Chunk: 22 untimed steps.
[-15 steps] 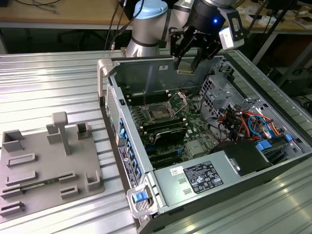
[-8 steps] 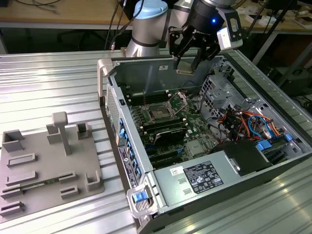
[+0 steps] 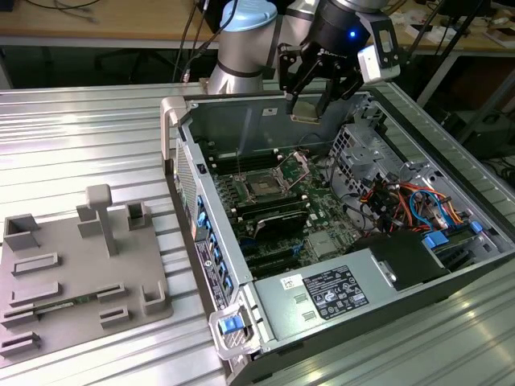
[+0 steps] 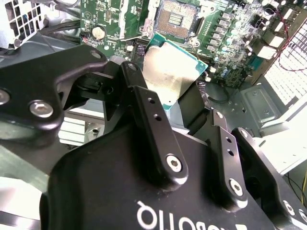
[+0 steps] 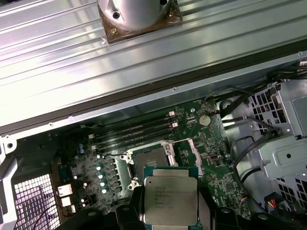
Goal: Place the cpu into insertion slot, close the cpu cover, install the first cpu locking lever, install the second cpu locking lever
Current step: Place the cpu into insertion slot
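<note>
Holding the cpu (image 5: 170, 199) by two opposite edges, the gripper (image 5: 170, 213) is clamped on the chip, with black fingers (image 4: 144, 105) pressed against its sides and the dull silver top facing both wrist views. The chip hangs level in the air inside the open computer case (image 3: 241, 108), clear of the motherboard (image 5: 218, 179). The insertion slot (image 5: 150, 160) lies apart from it on the board, uncovered, with its contact field exposed in the second wrist view. Black memory slots (image 5: 134, 129) run beside the socket. A grey fixture tray (image 3: 80, 273) sits on the ribbed metal table (image 3: 80, 137), at the exterior view's left, well apart from the case.
</note>
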### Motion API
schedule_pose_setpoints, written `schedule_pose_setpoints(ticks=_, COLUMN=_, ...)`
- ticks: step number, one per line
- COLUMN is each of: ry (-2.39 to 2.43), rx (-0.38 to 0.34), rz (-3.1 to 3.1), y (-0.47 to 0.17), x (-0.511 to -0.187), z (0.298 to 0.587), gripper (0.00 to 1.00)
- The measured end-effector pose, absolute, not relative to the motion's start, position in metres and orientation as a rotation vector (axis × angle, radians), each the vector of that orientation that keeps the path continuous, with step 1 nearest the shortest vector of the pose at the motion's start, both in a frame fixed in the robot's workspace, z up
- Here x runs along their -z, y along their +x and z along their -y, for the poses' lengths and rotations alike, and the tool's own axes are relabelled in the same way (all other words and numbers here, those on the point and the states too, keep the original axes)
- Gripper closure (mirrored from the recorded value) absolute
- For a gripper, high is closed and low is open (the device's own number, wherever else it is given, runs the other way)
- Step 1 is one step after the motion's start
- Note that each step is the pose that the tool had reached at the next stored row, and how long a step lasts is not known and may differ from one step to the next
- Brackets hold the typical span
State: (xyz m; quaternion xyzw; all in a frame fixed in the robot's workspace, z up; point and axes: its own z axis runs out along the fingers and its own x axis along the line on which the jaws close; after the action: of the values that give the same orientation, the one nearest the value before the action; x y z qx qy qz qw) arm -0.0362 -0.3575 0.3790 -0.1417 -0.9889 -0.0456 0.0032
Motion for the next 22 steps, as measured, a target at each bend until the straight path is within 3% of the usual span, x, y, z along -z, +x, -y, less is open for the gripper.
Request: schedule_pose_setpoints(ticks=22, ry=-0.725, rx=0.144, rz=3.055, y=-0.0437, x=-0.3788, z=0.3575, gripper=0.46)
